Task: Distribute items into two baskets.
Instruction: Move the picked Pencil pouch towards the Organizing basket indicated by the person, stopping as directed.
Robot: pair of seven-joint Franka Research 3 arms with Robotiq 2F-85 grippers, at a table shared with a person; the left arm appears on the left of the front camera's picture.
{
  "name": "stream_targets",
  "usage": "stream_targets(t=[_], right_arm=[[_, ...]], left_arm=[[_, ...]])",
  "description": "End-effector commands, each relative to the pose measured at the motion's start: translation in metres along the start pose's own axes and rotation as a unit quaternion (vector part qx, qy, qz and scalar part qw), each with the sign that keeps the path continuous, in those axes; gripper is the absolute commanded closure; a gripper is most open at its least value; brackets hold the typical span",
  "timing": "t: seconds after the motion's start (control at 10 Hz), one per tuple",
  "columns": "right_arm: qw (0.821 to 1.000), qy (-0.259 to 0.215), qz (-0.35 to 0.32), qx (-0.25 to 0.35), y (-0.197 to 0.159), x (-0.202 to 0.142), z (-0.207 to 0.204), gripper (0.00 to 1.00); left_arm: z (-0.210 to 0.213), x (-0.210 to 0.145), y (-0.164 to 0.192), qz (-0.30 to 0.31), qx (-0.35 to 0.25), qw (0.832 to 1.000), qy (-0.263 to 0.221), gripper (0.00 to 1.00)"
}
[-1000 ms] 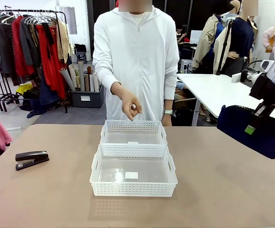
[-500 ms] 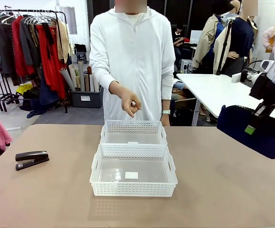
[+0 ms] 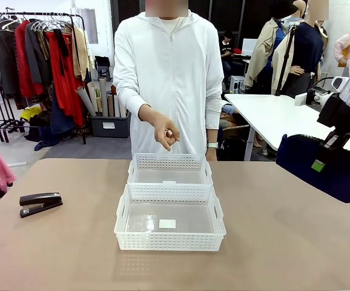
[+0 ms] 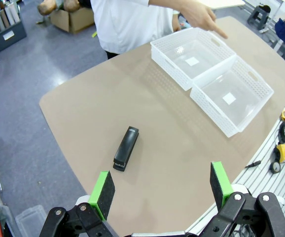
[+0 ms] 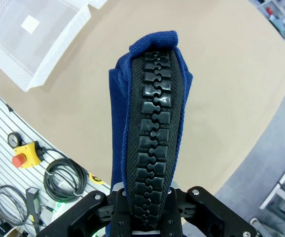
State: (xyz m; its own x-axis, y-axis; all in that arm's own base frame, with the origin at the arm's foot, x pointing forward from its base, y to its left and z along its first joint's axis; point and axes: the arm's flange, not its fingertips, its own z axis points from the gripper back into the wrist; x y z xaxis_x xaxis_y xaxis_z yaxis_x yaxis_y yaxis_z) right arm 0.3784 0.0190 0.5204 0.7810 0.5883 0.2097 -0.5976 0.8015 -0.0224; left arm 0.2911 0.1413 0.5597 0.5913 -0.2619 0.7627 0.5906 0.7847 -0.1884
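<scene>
Two white lattice baskets stand end to end at the table's middle, one nearer me and the other beyond it. A black stapler (image 3: 40, 203) lies at the table's left. My right gripper (image 3: 329, 148) hangs above the table's right edge, shut on the top of the navy pouch (image 3: 332, 176); the right wrist view shows its zipper (image 5: 152, 123) clamped between the jaws. In the left wrist view my left gripper (image 4: 161, 183) hovers open high above the stapler (image 4: 126, 148), with the baskets (image 4: 231, 96) farther off.
A person in white stands at the far side, one hand (image 3: 166, 134) held over the far basket with fingers curled. A clothes rack (image 3: 36, 54) and a white table (image 3: 272, 112) stand behind. Bare tabletop (image 3: 284, 242) lies around the baskets.
The person's hand has stayed above the far basket. Both arms, the pouch and the stapler have stayed put.
</scene>
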Motion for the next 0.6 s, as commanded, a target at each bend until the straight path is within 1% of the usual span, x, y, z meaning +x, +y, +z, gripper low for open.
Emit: stream_targets(t=[0.0, 0.3, 0.5], right_arm=[[1.0, 0.001, 0.011, 0.001, 0.014, 0.006, -0.007, 1.0], [0.999, -0.011, 0.045, 0.004, 0.043, 0.019, -0.015, 1.0], [0.997, -0.003, 0.08, 0.005, 0.057, 0.028, -0.021, 1.0]], left_arm=[[0.0, 0.001, 0.001, -0.005, -0.005, 1.0, -0.005, 0.0], [0.0, 0.001, 0.001, -0.005, -0.005, 1.0, -0.005, 0.0], [0.0, 0.001, 0.001, -0.005, -0.005, 1.0, -0.005, 0.0]])
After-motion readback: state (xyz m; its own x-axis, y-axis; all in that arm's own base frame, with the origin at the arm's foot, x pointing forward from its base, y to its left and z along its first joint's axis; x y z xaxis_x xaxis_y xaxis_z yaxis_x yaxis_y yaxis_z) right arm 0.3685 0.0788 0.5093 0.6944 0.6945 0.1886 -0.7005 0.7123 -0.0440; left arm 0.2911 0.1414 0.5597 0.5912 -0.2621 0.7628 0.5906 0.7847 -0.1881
